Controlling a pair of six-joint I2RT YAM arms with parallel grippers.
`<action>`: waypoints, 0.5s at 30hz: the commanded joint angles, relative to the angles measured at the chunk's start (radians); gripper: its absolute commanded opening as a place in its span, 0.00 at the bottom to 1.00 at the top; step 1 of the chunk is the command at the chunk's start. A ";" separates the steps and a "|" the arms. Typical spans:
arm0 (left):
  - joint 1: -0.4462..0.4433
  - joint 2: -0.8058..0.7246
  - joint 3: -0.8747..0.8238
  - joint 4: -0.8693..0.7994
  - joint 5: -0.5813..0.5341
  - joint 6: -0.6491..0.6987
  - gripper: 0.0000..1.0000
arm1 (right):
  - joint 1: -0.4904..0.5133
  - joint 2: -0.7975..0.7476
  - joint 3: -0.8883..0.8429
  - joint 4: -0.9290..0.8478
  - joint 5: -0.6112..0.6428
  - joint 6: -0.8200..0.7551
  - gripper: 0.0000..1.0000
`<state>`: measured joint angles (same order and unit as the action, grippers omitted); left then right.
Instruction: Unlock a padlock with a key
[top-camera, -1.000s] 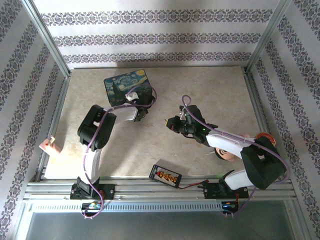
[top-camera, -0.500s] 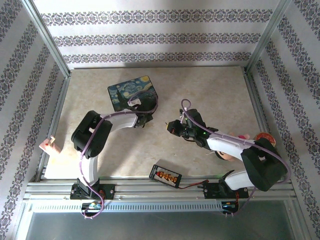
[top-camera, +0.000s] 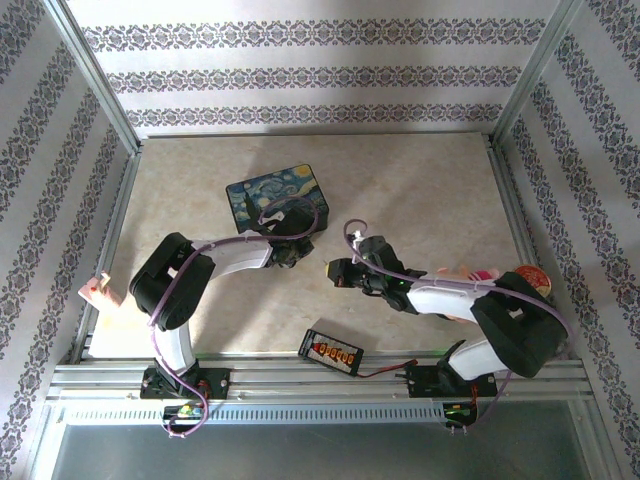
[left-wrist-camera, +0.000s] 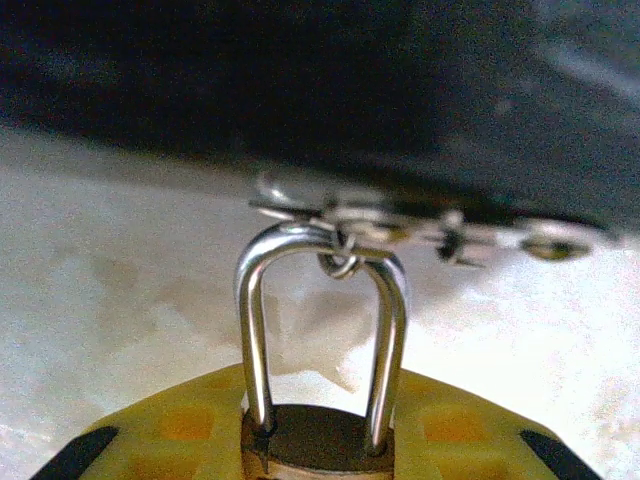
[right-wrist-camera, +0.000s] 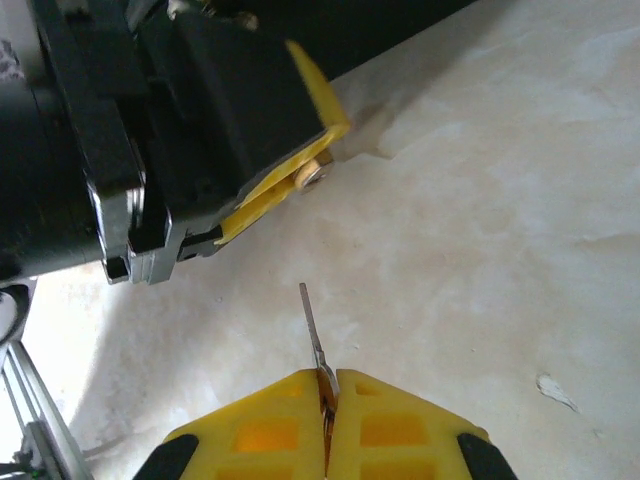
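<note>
The small brass padlock (left-wrist-camera: 315, 452) is clamped between my left gripper's (left-wrist-camera: 315, 440) yellow fingers (left-wrist-camera: 170, 430). Its steel shackle (left-wrist-camera: 252, 330) stands up closed, and is hooked through a tiny ring on the painting box's metal latch. In the top view the left gripper (top-camera: 290, 252) sits just near of the painting box. My right gripper (right-wrist-camera: 328, 385) is shut on the key (right-wrist-camera: 312, 325); the thin blade points toward the left gripper (right-wrist-camera: 285, 165), where the padlock's end (right-wrist-camera: 316, 176) shows between the fingers, a short gap away. From above, the right gripper (top-camera: 338, 270) faces left.
The dark blue painting box (top-camera: 275, 192) lies behind the left gripper. A black strip with orange plugs (top-camera: 330, 351) lies near the front rail. A round gold-red tin (top-camera: 530, 277) sits at the right edge and a pink item (top-camera: 97, 292) at the left edge.
The left gripper has swung right and nearer with the padlock, toward the right gripper. The right gripper has shifted slightly nearer. The painting box has also slid right and nearer.
</note>
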<state>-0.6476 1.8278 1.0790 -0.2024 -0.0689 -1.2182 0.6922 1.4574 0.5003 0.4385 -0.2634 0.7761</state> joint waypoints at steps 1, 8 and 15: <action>-0.012 0.010 -0.002 0.029 0.115 -0.061 0.03 | 0.010 0.065 -0.044 0.187 0.029 -0.058 0.00; -0.011 0.012 -0.013 0.082 0.138 -0.092 0.03 | 0.013 0.182 -0.098 0.449 0.036 -0.057 0.00; -0.006 0.019 -0.030 0.141 0.184 -0.125 0.02 | 0.017 0.209 -0.099 0.471 0.086 -0.067 0.00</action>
<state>-0.6468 1.8282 1.0714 -0.1272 0.0216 -1.2881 0.6983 1.6508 0.4061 0.8314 -0.2211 0.7326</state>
